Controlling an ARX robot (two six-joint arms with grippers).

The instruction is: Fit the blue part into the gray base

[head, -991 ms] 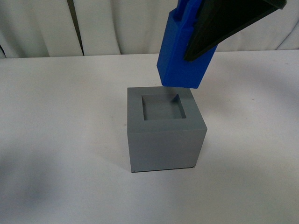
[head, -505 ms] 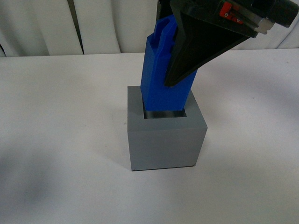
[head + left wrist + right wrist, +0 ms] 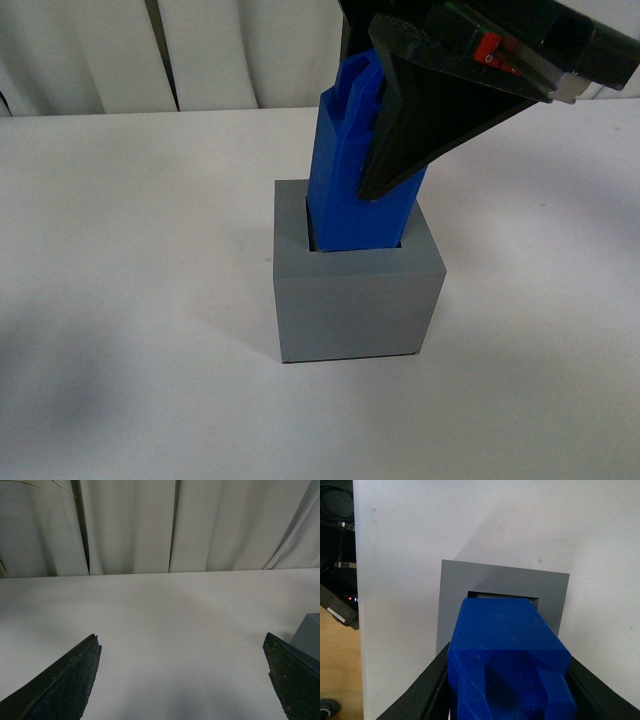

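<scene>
Left gripper (image 3: 180, 645) spread wide, holding nothing; blue part (image 3: 345, 190), frame centre, lower end inside base (image 3: 350, 300) recess, most of it above the rim; right gripper (image 3: 507, 655), upper right, clamps its upper half; insertion begun, I judge; full seating and release remain.

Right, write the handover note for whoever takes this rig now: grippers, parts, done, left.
Right gripper: shut on the blue part, fingers on its upper half.
Left gripper: open, empty, above the table with the gray base at its side.
Blue part: lower end inside the gray base's recess, roughly upright; a thin dark gap shows along one recess edge.
Done: part entered the recess.
Left: seat it fully if it isn't (cannot tell), open the right fingers, pull away.
</scene>
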